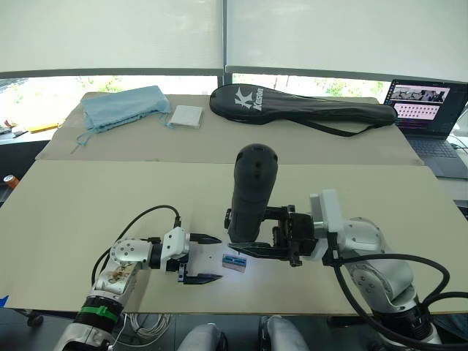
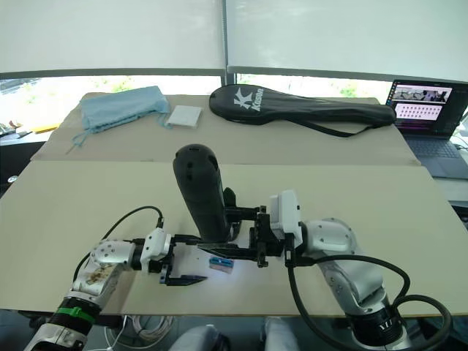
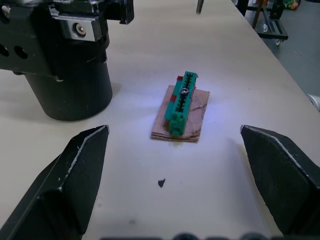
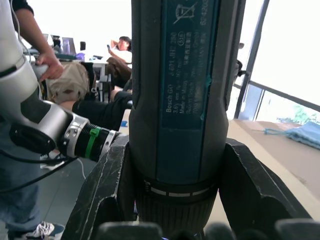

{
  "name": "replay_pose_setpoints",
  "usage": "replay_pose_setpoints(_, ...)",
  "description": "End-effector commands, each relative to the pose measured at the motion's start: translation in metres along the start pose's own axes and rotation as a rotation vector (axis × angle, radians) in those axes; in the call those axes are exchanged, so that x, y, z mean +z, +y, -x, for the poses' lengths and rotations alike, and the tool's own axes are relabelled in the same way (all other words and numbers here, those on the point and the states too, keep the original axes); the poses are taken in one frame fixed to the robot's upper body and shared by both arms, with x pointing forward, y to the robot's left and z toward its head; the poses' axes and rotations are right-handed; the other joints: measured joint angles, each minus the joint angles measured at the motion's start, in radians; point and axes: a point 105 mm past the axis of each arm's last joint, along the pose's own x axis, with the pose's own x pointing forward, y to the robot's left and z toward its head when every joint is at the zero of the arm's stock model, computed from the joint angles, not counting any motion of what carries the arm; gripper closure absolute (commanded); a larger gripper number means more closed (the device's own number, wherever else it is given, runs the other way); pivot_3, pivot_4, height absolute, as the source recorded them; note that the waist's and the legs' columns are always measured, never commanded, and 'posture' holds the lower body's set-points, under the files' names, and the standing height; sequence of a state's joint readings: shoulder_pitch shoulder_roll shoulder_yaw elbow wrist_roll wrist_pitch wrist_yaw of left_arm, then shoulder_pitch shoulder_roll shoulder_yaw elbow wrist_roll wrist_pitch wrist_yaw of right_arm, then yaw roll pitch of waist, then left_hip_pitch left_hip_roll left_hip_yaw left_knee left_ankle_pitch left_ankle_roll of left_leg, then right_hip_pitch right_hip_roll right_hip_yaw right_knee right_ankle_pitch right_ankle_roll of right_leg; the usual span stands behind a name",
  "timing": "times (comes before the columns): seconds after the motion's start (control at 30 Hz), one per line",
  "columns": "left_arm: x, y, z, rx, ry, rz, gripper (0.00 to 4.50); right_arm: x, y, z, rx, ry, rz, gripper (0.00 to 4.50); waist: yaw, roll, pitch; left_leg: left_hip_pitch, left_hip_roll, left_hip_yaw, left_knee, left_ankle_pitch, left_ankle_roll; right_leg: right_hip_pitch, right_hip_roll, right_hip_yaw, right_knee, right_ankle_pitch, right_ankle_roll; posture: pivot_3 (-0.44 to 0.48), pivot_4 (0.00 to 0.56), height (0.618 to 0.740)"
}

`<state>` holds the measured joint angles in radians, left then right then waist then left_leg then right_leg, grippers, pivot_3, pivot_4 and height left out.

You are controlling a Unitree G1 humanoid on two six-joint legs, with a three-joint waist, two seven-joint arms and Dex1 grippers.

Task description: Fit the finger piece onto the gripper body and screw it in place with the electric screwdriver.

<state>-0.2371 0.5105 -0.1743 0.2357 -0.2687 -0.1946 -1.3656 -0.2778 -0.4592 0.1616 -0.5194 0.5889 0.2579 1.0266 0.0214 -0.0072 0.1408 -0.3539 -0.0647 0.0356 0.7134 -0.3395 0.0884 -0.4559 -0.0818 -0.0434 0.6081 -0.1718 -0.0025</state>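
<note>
Thick black electric screwdriver (image 1: 251, 194) held upright, nose down above the table (image 1: 88, 212)

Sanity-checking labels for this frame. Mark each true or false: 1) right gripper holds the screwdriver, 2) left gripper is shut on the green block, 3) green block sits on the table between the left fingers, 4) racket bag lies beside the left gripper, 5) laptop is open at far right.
1) True: the right gripper is shut on the electric screwdriver, held roughly upright.
2) False: the left gripper is open, touching nothing.
3) True: the green block lies on the table, ahead of the spread fingers.
4) False: the racket bag lies at the far side.
5) True: the laptop is open.
</note>
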Motion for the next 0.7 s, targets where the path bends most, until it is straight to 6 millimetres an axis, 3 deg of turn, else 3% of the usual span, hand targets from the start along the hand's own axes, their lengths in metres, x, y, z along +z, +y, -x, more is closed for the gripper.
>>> replay_pose_setpoints(0.03, -0.004, -0.006, -0.018, -0.051, 0.002, 0.020, 0.06, 0.007, 0.003, -0.005, 0.029, -0.040, 0.069, 2.58, 0.001, 0.000, 0.000, 0.000, 0.000, 0.000, 0.000, 0.000, 0.000, 0.000, 0.000, 0.000, 0.000, 0.000, 0.000, 0.000, 0.150, 0.740)
replay_pose_setpoints(0.27, -0.002, -0.013, -0.029, -0.103, -0.009, 0.035, 0.06, -0.001, 0.003, -0.006, 0.049, -0.027, 0.075, 2.58, 0.001, 0.000, 0.000, 0.000, 0.000, 0.000, 0.001, 0.000, 0.000, 0.000, 0.000, 0.000, 0.000, 0.000, 0.000, 0.000, 0.150, 0.740)
replay_pose_setpoints(0.7, -0.002, -0.019, -0.033, -0.126, 0.005, 0.049, 0.06, -0.009, 0.000, -0.011, 0.050, -0.035, 0.074, 2.58, -0.002, 0.000, 0.000, 0.000, -0.001, 0.000, 0.001, 0.000, 0.000, 0.000, 0.000, 0.000, 0.001, 0.000, 0.001, 0.000, 0.150, 0.740)
